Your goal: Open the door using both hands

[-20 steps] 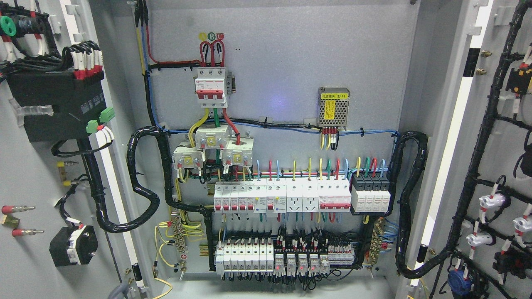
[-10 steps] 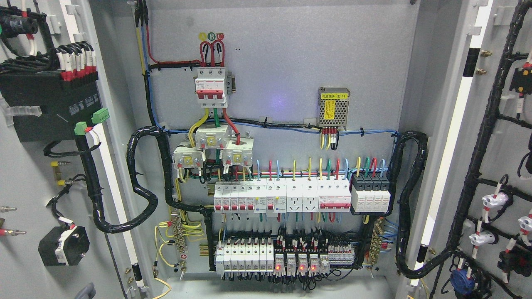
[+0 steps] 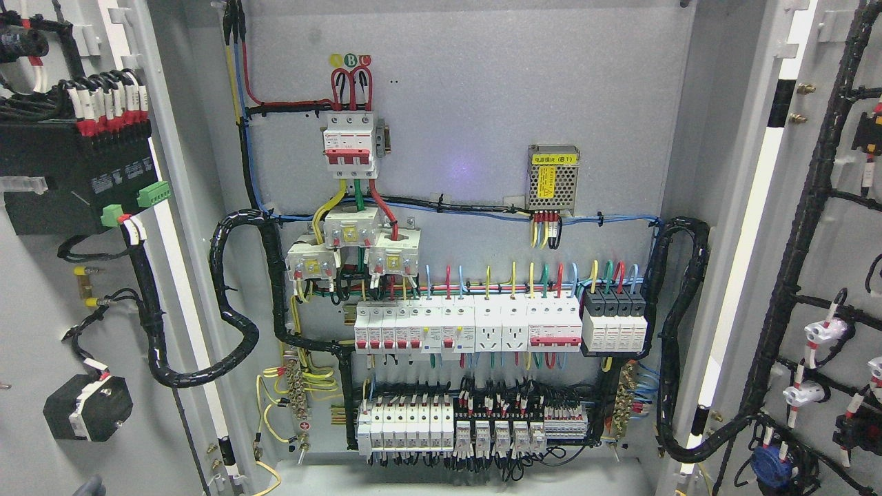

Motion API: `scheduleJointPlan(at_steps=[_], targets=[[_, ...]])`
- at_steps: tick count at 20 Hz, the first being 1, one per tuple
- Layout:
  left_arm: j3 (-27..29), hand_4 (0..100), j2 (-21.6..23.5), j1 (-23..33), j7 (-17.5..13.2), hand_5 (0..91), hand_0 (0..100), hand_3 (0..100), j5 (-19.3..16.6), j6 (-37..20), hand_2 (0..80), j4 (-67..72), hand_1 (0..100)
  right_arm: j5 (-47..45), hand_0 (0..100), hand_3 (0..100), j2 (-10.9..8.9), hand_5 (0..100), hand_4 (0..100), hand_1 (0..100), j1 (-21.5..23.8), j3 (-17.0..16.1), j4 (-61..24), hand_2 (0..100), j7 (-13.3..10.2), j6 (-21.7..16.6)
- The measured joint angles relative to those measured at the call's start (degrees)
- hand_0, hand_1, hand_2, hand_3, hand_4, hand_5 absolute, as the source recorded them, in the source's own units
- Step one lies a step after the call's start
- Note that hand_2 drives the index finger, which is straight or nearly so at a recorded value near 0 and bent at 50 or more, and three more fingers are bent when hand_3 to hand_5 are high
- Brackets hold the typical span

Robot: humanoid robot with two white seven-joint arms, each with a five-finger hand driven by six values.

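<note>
Grey left door swung wide; hand barely visible below it, grip unclear.

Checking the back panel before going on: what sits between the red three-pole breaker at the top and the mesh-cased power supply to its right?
Head view: between the breaker and the power supply is bare grey back panel, with only a faint bluish glow on it.

Only a grey tip of the left hand is seen at 7 o'clock; its fingers cannot be made out.
</note>
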Motion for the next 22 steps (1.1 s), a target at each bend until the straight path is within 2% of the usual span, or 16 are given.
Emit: scheduleJointPlan(at_steps=[12,22], targets=[[5.3,0,3.9,-3.5,-0.1,0.0,12,0,4.1,0.0,0.0,3.9,56,-0.1,10,0,0.08,0,0,13,1.3,-1.7,0.7,0,-0.1,-0.6],[10.1,0,8.5,-8.5,-0.4,0.0,12,0,5.2,0.0,0.0,11.3,56,-2.5,10,0,-0.1,0,0,13,4.1,-2.1,0.6,0,0.3,-1.7]])
